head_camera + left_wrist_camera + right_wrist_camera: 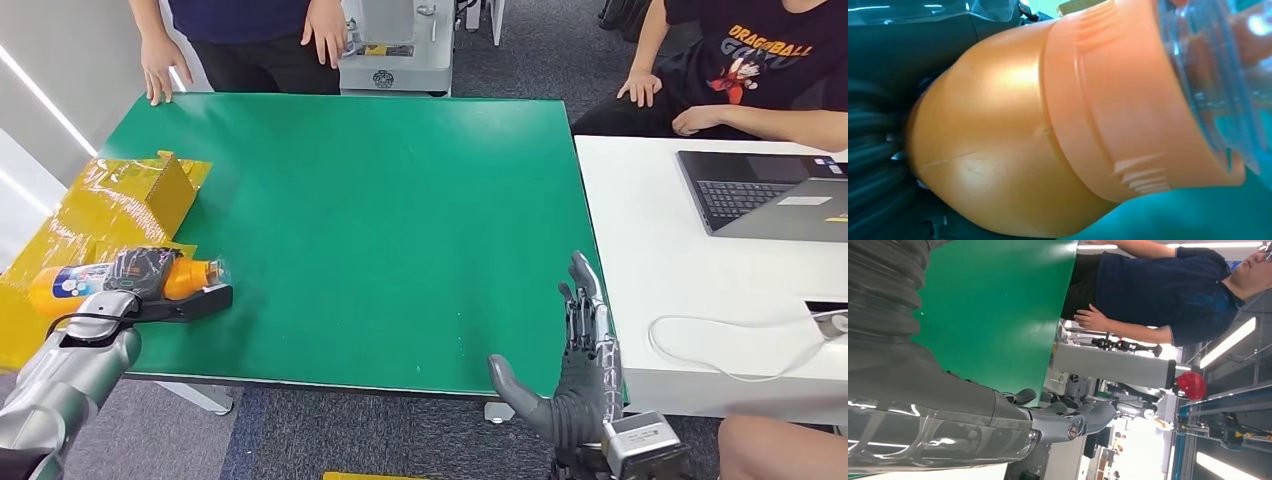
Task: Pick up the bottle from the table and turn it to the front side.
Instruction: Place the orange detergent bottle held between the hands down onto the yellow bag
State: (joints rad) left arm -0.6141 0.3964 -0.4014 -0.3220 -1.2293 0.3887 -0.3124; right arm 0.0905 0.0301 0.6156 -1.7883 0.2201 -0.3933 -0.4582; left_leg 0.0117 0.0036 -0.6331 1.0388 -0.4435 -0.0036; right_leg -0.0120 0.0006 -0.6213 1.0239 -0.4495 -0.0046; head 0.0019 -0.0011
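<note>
Item: orange bottle (120, 278), lying on its side at the left edge of the green table (380, 220), clear cap toward the table's middle, gripped around its body by the left hand (140, 272); a yellow taped box (130, 195) sits just behind it. Right hand (580, 370): fingers extended and apart, holding nothing, raised at the table's near right corner beside the white desk (650, 260). Table centre bare green; a person's hand (160, 70) rests on the far left corner.

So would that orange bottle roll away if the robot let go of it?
Probably. The orange bottle lies on its side in the left hand, and its round body would likely roll on the flat green table. Its glossy plastic looks stiff but maybe slippery. The clear cap seems hard, not fragile.
</note>
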